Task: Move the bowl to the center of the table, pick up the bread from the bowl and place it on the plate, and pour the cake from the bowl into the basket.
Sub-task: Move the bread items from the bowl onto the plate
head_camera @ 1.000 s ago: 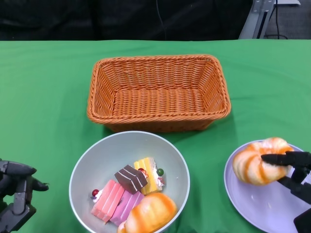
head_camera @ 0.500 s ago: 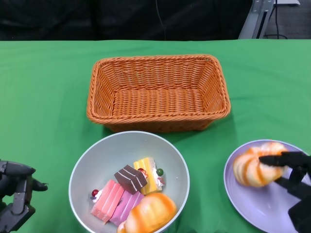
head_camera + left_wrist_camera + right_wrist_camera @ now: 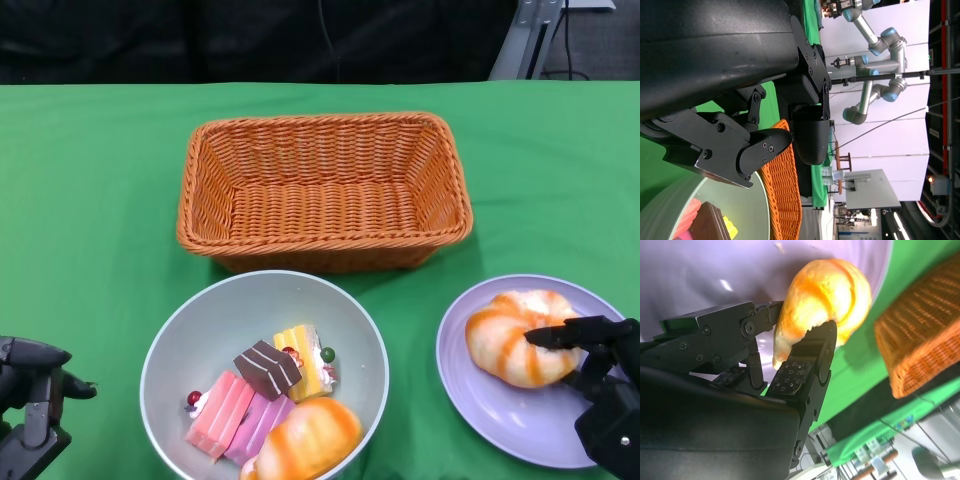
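The black right hand (image 3: 598,385) holds the round orange-striped bread roll (image 3: 517,335) on the flat lilac plate (image 3: 500,410).

The roll lies in the upper middle of the plate, at the right of the green tablecloth (image 3: 90,190), and its long axis runs nearly left to right across the head view. In the right wrist view the fingers (image 3: 805,372) of the right hand (image 3: 782,365) are clamped on the roll (image 3: 827,297) from two sides. The pale grey round bowl (image 3: 200,330) stands near the front middle, just before the empty orange wicker basket (image 3: 210,215). In the bowl lie the coloured cake slices (image 3: 262,385) and a second orange roll (image 3: 308,440), whose long axis goes slantwise. The black left hand (image 3: 32,400) hangs at the lower left, apart from the bowl, fingers bent and holding nothing.
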`<action>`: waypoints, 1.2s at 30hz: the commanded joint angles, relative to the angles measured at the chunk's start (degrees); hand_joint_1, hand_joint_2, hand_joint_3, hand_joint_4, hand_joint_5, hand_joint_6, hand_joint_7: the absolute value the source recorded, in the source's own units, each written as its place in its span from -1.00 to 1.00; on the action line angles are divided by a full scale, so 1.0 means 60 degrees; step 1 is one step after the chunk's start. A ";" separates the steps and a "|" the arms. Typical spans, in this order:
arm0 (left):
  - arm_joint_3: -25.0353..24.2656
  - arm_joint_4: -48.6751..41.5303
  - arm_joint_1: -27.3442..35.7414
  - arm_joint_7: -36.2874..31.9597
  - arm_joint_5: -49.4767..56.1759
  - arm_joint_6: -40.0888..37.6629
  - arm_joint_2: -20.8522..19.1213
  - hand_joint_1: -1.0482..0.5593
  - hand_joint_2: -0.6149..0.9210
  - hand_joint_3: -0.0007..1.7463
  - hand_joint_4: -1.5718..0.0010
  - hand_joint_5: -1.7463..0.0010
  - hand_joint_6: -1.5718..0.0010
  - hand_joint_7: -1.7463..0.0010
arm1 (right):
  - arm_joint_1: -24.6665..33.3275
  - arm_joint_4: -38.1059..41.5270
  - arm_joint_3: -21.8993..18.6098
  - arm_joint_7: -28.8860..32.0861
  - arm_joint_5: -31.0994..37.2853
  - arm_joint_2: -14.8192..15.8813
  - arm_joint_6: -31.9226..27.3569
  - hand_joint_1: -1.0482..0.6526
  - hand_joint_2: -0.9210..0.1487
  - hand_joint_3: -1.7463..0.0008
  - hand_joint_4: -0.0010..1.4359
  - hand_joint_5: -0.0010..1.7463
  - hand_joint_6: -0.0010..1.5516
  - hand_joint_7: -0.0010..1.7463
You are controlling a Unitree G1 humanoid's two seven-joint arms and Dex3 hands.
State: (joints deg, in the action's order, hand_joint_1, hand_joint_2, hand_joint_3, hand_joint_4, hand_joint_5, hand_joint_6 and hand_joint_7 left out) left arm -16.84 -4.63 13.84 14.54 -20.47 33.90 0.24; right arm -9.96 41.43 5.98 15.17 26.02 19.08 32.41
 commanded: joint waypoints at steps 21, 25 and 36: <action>-0.0089 -0.0082 -0.0058 0.0011 -0.0013 0.0132 -0.0100 0.23 0.67 0.01 -0.03 -0.62 -0.04 -0.30 | 0.1433 -0.3337 0.0349 -0.0959 0.0641 0.0745 -0.2052 -0.20 -0.89 1.00 -0.25 -0.95 0.04 -1.00; -0.0106 -0.0265 -0.0122 0.0051 0.0139 0.0269 -0.0201 0.22 0.67 0.02 -0.02 -0.62 -0.02 -0.34 | 0.1712 -0.3689 0.0211 -0.0512 0.0572 0.0579 -0.1812 -0.25 -0.93 0.99 -0.41 -0.99 0.01 -1.00; -0.0020 -0.0101 -0.0053 0.0002 -0.0007 -0.0008 -0.0156 0.23 0.67 0.03 -0.01 -0.64 -0.01 -0.37 | 0.2047 -0.4310 0.0099 -0.0380 0.0404 0.0669 -0.1383 -0.50 -1.00 0.75 -0.83 -0.99 -0.49 -1.00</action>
State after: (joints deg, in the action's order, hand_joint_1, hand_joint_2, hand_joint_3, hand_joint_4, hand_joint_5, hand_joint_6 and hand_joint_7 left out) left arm -16.65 -5.81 13.38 14.53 -20.14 34.35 -0.06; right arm 1.79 16.26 7.49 12.13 28.34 22.04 23.13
